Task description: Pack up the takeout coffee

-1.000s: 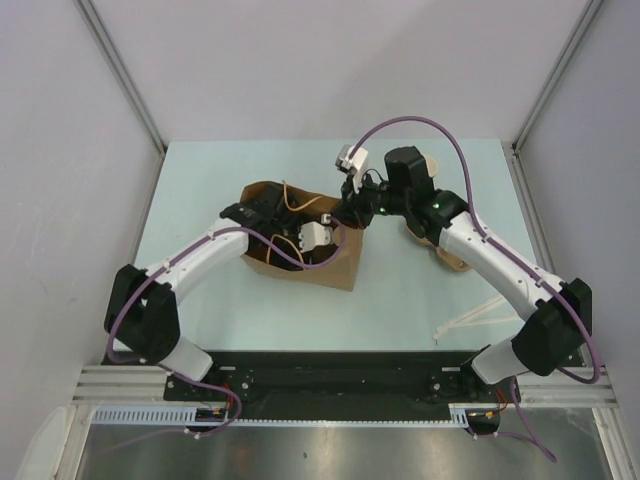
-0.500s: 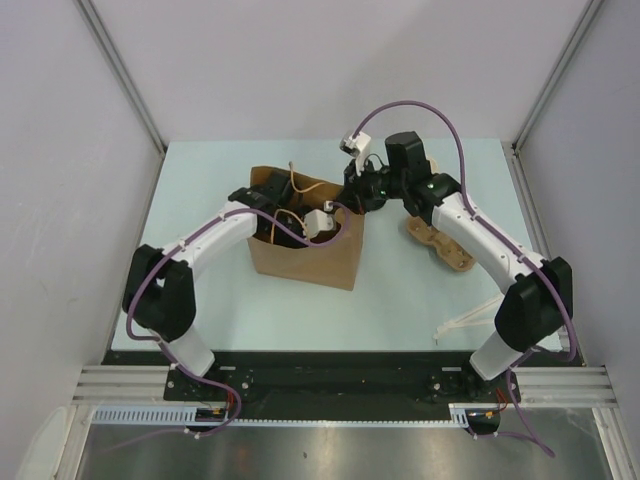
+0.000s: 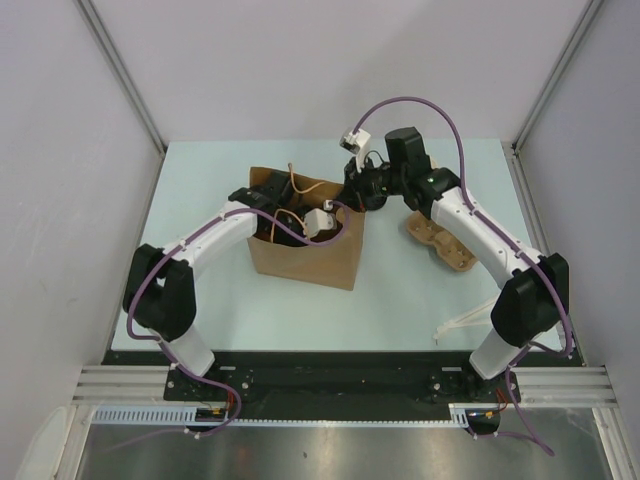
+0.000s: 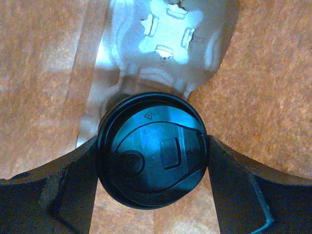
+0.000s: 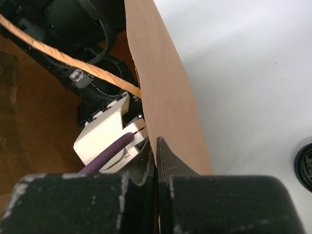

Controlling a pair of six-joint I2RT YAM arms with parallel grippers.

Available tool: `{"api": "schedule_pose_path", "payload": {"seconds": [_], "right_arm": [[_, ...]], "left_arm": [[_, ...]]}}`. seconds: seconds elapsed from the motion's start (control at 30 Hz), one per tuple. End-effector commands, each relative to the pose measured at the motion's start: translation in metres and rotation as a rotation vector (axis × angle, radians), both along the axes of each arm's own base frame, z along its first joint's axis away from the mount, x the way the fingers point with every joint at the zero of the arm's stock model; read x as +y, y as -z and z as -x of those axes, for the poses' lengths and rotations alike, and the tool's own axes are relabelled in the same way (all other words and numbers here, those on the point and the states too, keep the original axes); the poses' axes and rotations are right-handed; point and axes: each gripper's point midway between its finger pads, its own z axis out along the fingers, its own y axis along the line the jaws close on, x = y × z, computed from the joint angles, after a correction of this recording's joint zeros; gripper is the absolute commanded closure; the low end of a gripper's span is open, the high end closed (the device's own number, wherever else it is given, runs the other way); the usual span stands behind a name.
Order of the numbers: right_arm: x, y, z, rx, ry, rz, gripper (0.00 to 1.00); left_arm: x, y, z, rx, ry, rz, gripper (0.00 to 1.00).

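- Since one second ago the paper bag [image 3: 305, 262] has risen from a slumped, tilted pose to stand upright on the desk [image 3: 200, 180]. Both arms have drawn in with it, and the last half-second adds almost no further change.
- Left fingers [image 4: 68, 190]: reaching down through the bag's open mouth. They are closed against opposite sides of a round black lid [image 4: 156, 146], seen from above with brown bag walls on either side.
- Takeout coffee: no tan cup wall shows in any view. The lid hides whatever is below it, so it cannot be told whether the cup sits beneath it inside the bag.
- Right fingers [image 5: 168, 163]: at the bag's far right rim, pinched shut on the paper wall, which runs up from between them.
- Moulded-pulp cup tray [image 3: 442, 245]: lying on the desk to the right of the bag, apart from it and partly under the right arm.
- Dark round object [image 5: 306, 168]: on the desk at the edge of the right wrist view, too cut off to identify.
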Motion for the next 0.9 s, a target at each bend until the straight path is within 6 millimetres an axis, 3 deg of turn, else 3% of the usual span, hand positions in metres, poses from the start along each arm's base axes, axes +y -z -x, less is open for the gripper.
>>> {"api": "schedule_pose_path", "payload": {"seconds": [0.0,0.23,0.87], "right_arm": [[0.003,-0.002,0.004,0.015,-0.032,0.004,1.0],[0.002,0.0,0.004,0.017,-0.04,0.006,1.0],[0.002,-0.003,0.002,0.012,-0.034,-0.002,1.0]], "left_arm": [[0.012,0.007,-0.013,-0.028,-0.057,-0.062,0.3],[0.001,-0.016,-0.016,-0.086,-0.061,-0.038,0.02],[-0.016,-0.077,-0.017,-0.161,-0.065,0.03,0.0]]}}
